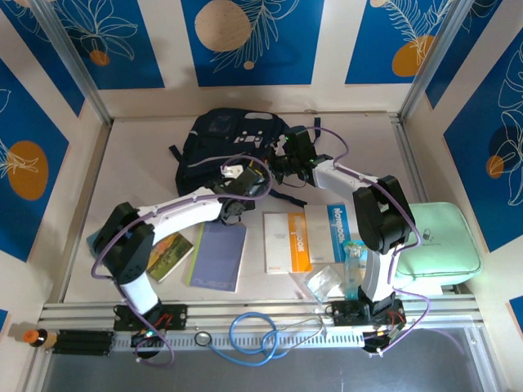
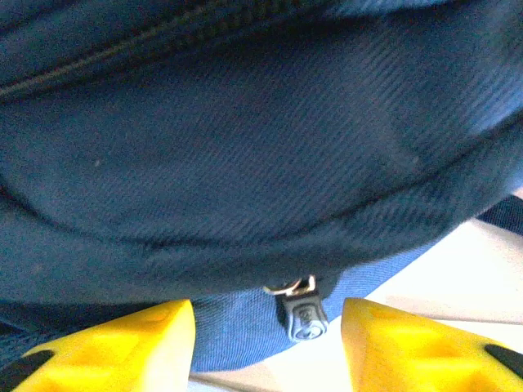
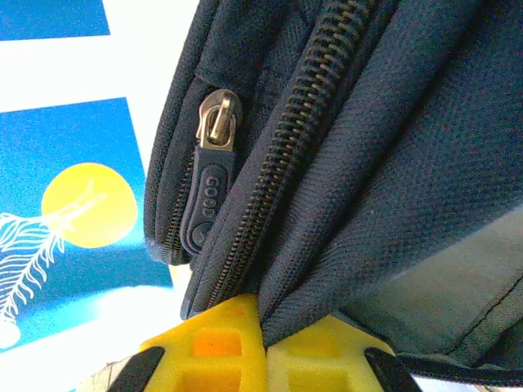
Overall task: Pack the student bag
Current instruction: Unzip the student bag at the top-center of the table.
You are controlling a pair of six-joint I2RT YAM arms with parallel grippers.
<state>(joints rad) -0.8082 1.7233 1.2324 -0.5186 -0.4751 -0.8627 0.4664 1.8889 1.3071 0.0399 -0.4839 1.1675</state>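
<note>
Just ahead of both tools, on the tabletop [image 1: 147, 147], lies the student bag [image 1: 237, 135], zips closed. The right tool [image 3: 262, 327] is pinched tight on a fold of its fabric. The left tool [image 2: 267, 327] stands half-spread, a zipper pull [image 2: 301, 318] between its fingers, ungripped.

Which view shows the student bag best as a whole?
Top external: nearly the whole student bag shows, straps included. Left wrist gives close navy fabric and a zip pull. Right wrist gives its zips and a fold pinched between the right fingers.

The student bag [image 1: 233, 139] is navy, the zip case [image 1: 441, 241] mint.
</note>
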